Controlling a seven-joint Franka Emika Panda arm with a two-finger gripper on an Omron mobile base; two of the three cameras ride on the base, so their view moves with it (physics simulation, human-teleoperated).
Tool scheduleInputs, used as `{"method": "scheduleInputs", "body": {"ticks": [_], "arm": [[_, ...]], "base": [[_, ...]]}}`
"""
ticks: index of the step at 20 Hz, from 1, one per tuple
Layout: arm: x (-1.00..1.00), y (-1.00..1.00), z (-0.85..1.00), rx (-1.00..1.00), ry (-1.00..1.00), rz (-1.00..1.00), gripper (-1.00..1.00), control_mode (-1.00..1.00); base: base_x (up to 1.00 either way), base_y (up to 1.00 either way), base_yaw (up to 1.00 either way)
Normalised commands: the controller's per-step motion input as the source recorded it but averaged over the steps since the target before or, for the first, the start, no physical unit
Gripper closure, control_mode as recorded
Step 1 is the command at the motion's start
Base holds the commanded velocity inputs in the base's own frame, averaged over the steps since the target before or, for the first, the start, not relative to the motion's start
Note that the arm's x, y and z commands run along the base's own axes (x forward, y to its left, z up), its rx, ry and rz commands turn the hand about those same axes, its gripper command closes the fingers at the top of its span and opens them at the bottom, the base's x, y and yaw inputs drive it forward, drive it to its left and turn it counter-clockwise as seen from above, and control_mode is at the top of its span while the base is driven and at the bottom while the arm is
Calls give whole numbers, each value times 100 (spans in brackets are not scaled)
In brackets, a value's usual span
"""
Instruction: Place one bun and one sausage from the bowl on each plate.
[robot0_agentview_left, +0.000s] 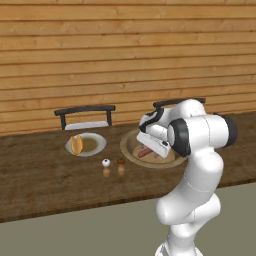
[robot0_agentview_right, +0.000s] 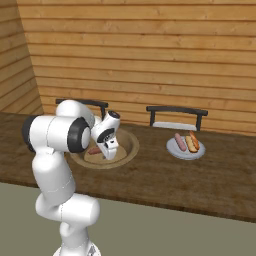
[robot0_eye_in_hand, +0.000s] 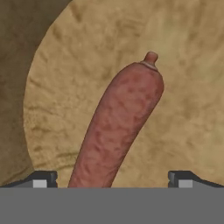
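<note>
Stretching along the wooden wall, the dark counter (robot0_agentview_left: 45, 175) carried everything. The bowl (robot0_agentview_right: 127, 145) sat near its middle, under the arm's hand. One plate (robot0_agentview_left: 95, 145) to the left held a bun (robot0_agentview_left: 76, 144); the other plate (robot0_agentview_right: 186, 151), to the right, held a sausage (robot0_agentview_right: 180, 142) beside a second bun (robot0_agentview_right: 193, 141). A last sausage (robot0_eye_in_hand: 118, 127) lay on the bowl's floor. The gripper (robot0_eye_in_hand: 109, 179) hovered right over it, jaws spread wide with one fingertip on either side, neither touching it. Two small shakers (robot0_agentview_left: 113, 167) stood in front of the bowl.
</note>
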Motion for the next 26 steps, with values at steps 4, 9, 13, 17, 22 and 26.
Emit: {"method": "scheduleInputs", "body": {"ticks": [4, 9, 13, 17, 22, 26], "arm": [[0, 3, -19, 0, -1, 2, 100, -100], [-5, 36, -43, 0, -2, 0, 100, -100], [0, 49, -52, 0, 0, 0, 100, -100], [0, 40, -58, 0, 2, 0, 100, -100], [-7, 29, -49, 0, 0, 0, 100, -100], [-37, 13, 38, 0, -1, 14, 100, -100]], "base": [[0, 0, 0], [0, 0, 0], [0, 0, 0], [0, 0, 0], [0, 0, 0], [0, 0, 0]]}}
